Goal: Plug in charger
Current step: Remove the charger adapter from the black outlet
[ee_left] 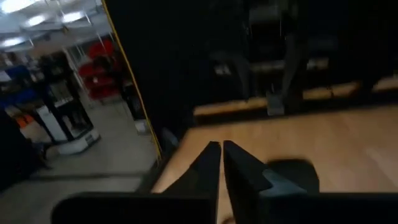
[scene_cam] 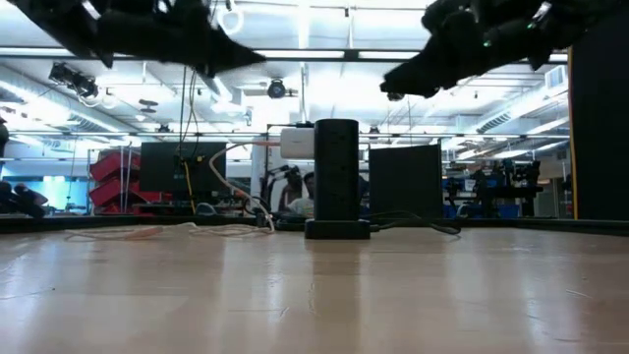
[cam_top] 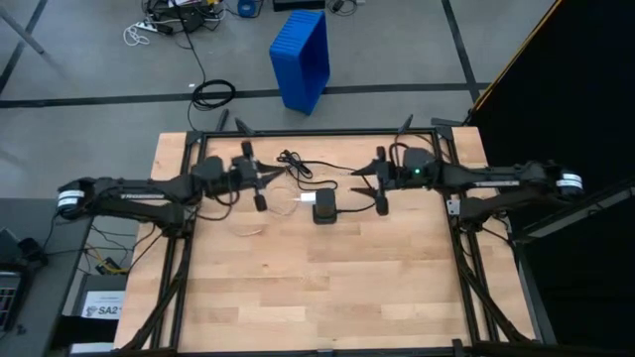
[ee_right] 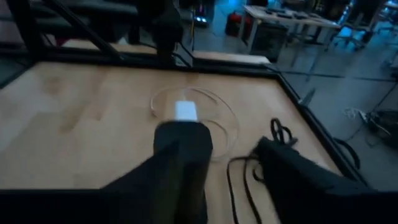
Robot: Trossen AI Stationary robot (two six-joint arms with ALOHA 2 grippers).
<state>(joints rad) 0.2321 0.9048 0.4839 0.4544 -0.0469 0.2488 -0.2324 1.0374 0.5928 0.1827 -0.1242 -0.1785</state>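
The left gripper (cam_top: 261, 188) hangs above the bench (cam_top: 317, 288), toward its far left part, with its arm reaching in level from the left edge. In the left wrist view its fingers (ee_left: 211, 163) sit pressed close together with only a thin slit between them, and nothing is held. The white charger (cam_top: 307, 199) lies to that gripper's right, near it but apart, and its thin pale cable (cam_top: 260, 224) loops on the wood between the two.

The charger sits against the left side of the black power tower (cam_top: 324, 209), which stands upright on the far middle of the bench. In the low view the white block (scene_cam: 297, 142) is high on the tower's side (scene_cam: 336, 177), well off the wood. A black cord (cam_top: 296, 164) curls behind the tower toward the far edge.

The right gripper (cam_top: 377, 186) hovers just right of the tower, its arm stretching in level from the right edge. Its fingers (ee_right: 186, 165) are spread wide apart and empty, with the charger (ee_right: 185, 111) ahead of them and clear of both.
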